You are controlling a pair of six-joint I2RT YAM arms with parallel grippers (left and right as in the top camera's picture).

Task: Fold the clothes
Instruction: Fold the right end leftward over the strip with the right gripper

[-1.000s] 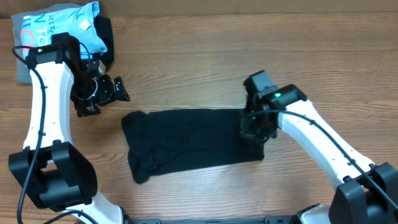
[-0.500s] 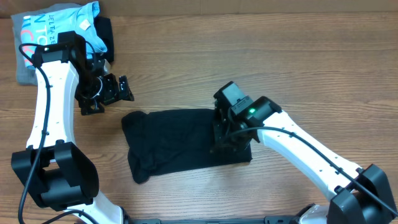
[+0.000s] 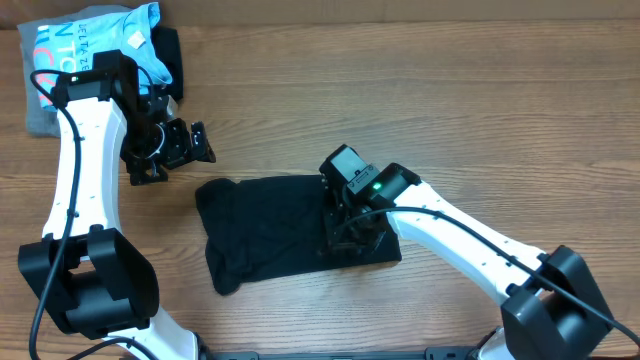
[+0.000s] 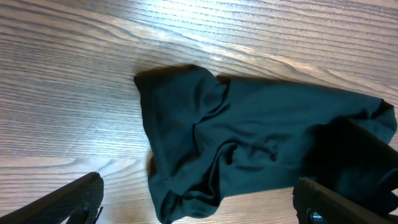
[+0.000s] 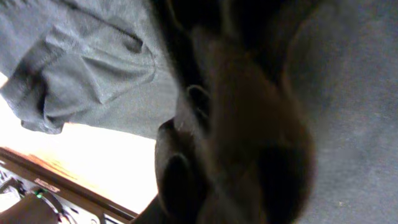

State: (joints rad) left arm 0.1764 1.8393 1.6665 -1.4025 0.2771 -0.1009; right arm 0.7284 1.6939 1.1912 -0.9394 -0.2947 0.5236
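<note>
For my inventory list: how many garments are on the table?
4: a black T-shirt mid-table, a light-blue shirt at the far left corner, and a grey and a black garment beneath it. More may be hidden in that pile.

There is one black shirt (image 3: 265, 235) in the middle. At 10 o'clock lie one blue shirt (image 3: 100, 40), one grey cloth (image 3: 33, 112) and one black cloth. There are two robot arms, a left arm (image 3: 75, 170) and a right arm (image 3: 455, 245), and one table (image 3: 420, 90).

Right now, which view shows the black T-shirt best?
Overhead: nearly the whole black T-shirt lies on the table, only its end under the right gripper hidden. The left wrist view shows most of it, creased, cropped at the bottom. The right wrist view gives a blurred close-up of fabric.
</note>
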